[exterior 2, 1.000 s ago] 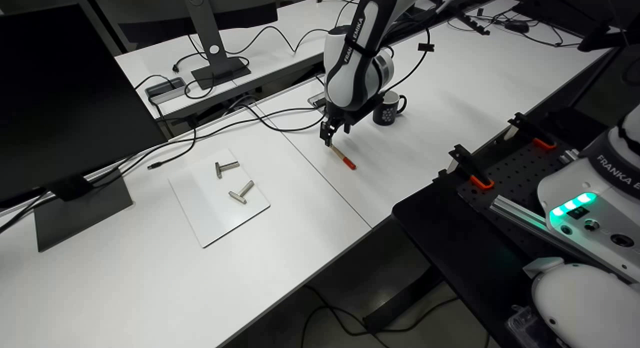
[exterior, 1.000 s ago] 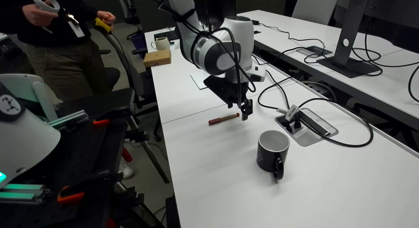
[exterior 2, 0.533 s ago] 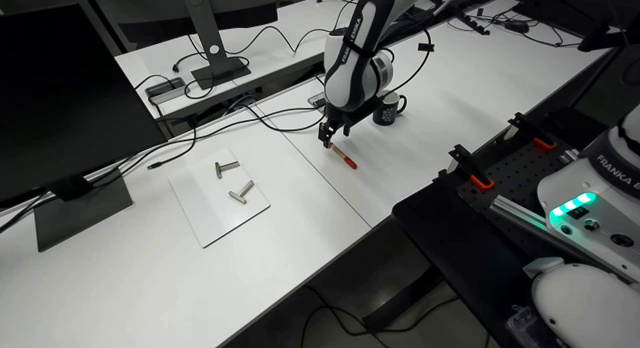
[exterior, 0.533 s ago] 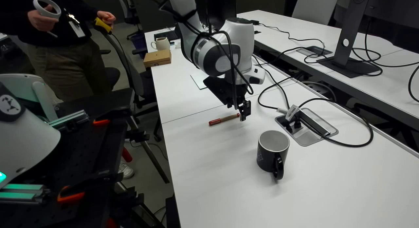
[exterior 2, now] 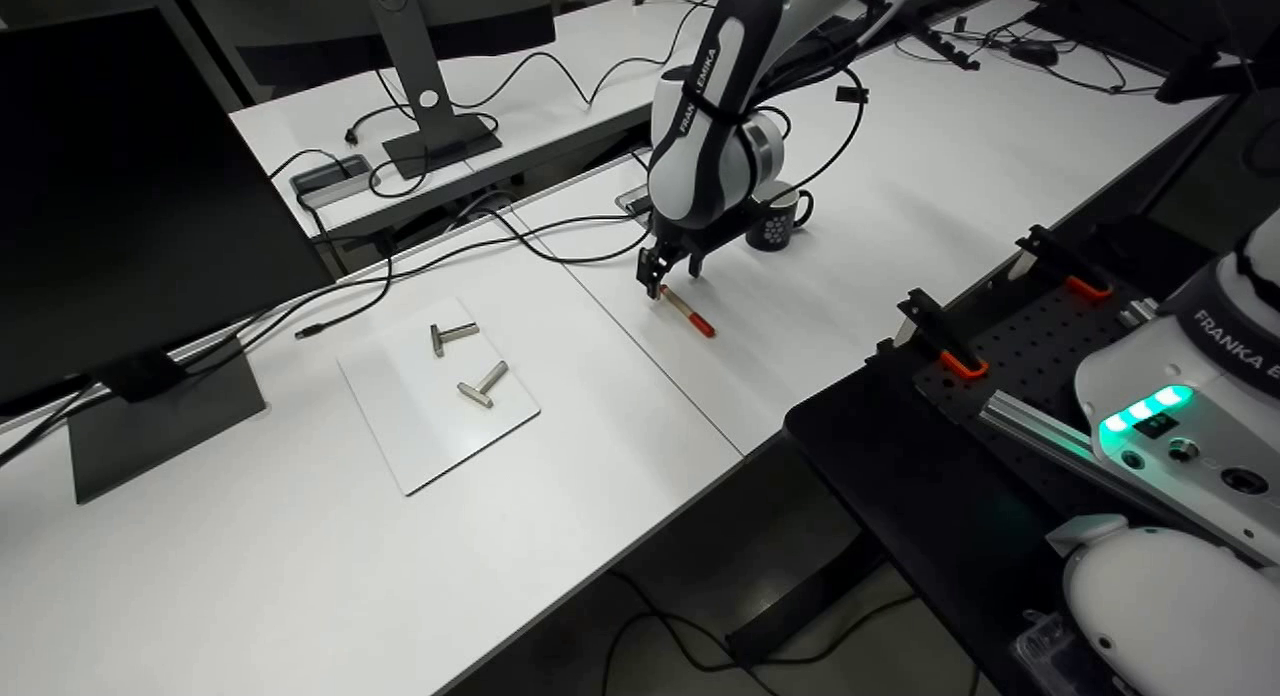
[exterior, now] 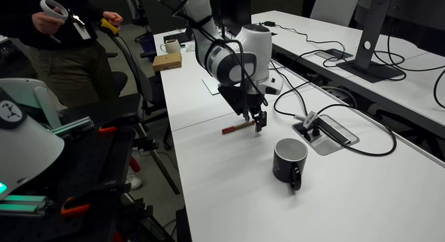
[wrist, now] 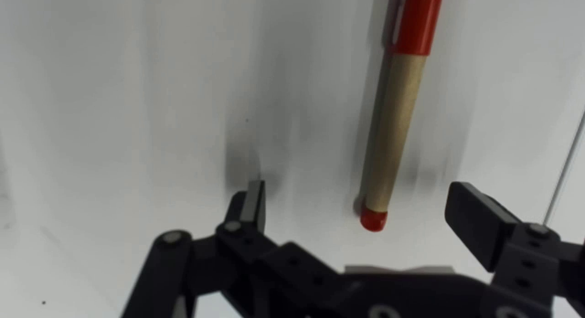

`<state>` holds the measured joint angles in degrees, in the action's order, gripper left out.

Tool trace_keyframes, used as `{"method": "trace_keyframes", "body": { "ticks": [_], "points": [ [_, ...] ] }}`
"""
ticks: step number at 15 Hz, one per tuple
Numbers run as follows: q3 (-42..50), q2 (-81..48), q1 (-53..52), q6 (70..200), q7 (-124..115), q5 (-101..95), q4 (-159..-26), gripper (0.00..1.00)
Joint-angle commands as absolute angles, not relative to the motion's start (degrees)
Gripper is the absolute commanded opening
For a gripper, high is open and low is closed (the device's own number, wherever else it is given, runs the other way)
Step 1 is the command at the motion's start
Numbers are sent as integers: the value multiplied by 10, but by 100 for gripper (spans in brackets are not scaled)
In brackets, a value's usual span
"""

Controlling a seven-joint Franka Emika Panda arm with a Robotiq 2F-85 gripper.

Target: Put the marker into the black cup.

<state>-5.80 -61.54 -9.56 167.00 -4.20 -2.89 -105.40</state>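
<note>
my jaws stand apart, flanking the marker (wrist: 401, 110) near its tail; it lies on the tabletop (exterior: 229, 200), cap toward a long edge. i should slide capward, square up, then close.

Bits You Can't See

In the wrist view, the top edge cuts off part of the marker (wrist: 400, 110). A pale mark (wrist: 399, 16) on its red part is too blurry to read. The bottom edge cuts off part of the gripper (wrist: 356, 201).

In an exterior view, the arm (exterior 2: 700, 156) hides part of the cup (exterior 2: 772, 231). A black strap (exterior 2: 715, 108) covers some letters (exterior 2: 706, 71) on the arm. The left edge cuts a screen (exterior 2: 130, 206), and the right edge cuts the name (exterior 2: 1235, 341) on the robot base (exterior 2: 1190, 426).

In an exterior view, the top edge cuts off the top of the person (exterior: 66, 61).
</note>
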Motion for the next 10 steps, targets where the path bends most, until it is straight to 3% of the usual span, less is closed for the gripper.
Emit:
{"method": "trace_keyframes", "body": {
  "ticks": [1, 10],
  "points": [
    [-33, -627, -127, 1659, -68, -13, -1034, 100],
    [62, -626, -251, 1568, -183, -27, -1010, 100]
  ]
}}
